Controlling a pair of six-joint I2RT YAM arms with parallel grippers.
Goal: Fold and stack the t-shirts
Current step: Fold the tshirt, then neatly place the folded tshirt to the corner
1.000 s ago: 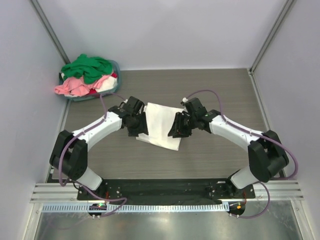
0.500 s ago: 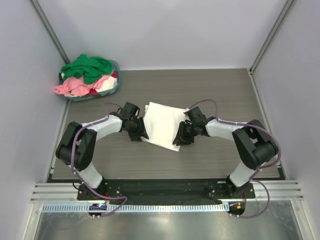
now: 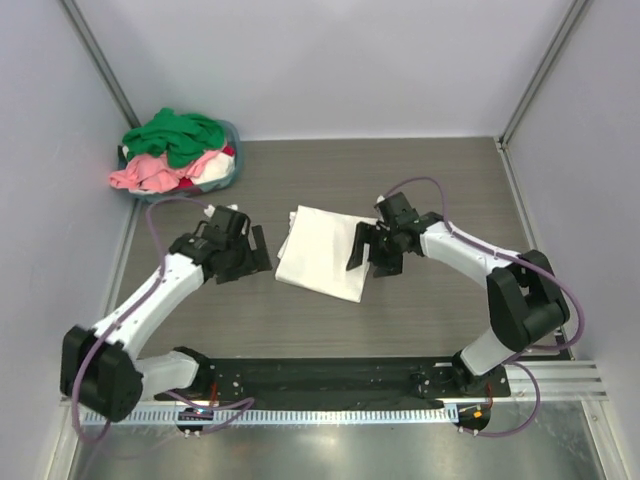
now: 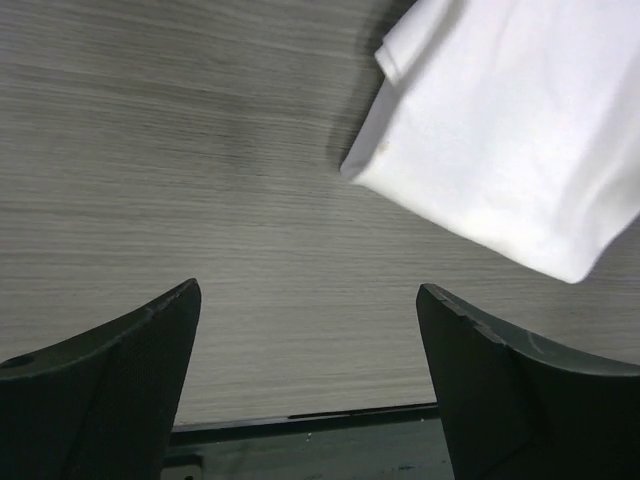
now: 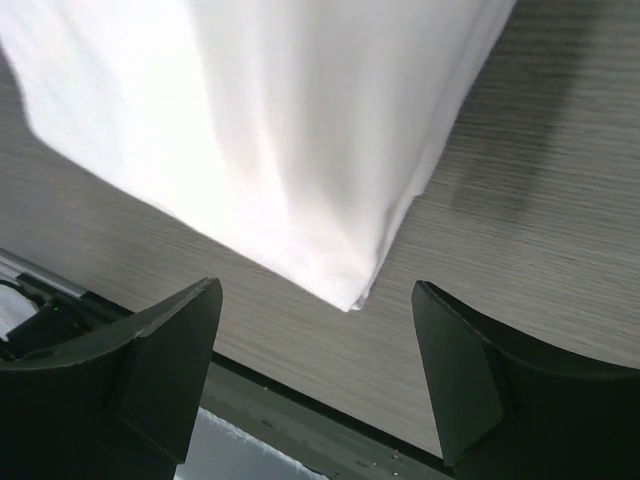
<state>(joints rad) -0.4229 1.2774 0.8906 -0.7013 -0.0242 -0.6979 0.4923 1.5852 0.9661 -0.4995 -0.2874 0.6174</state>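
Observation:
A folded white t-shirt (image 3: 322,252) lies flat in the middle of the table, also seen in the left wrist view (image 4: 510,140) and the right wrist view (image 5: 270,130). My left gripper (image 3: 250,255) hovers open just left of it, nothing between its fingers (image 4: 110,380). At the shirt's right edge my right gripper (image 3: 364,250) hangs open and empty, its fingers (image 5: 480,380) above the table near the shirt's corner. More t-shirts, green (image 3: 180,133), pink (image 3: 150,172) and a bit of red, are heaped in the basket at the back left.
The blue-grey round basket (image 3: 229,178) sits in the back left corner by the wall. Metal frame posts run along both side walls. A black base plate (image 3: 320,378) edges the near side of the wooden table (image 3: 440,170).
Both grippers opened and let go of the white t-shirt. The left arm drew back to the left, away from the shirt; the right gripper sank slightly at the shirt's right edge.

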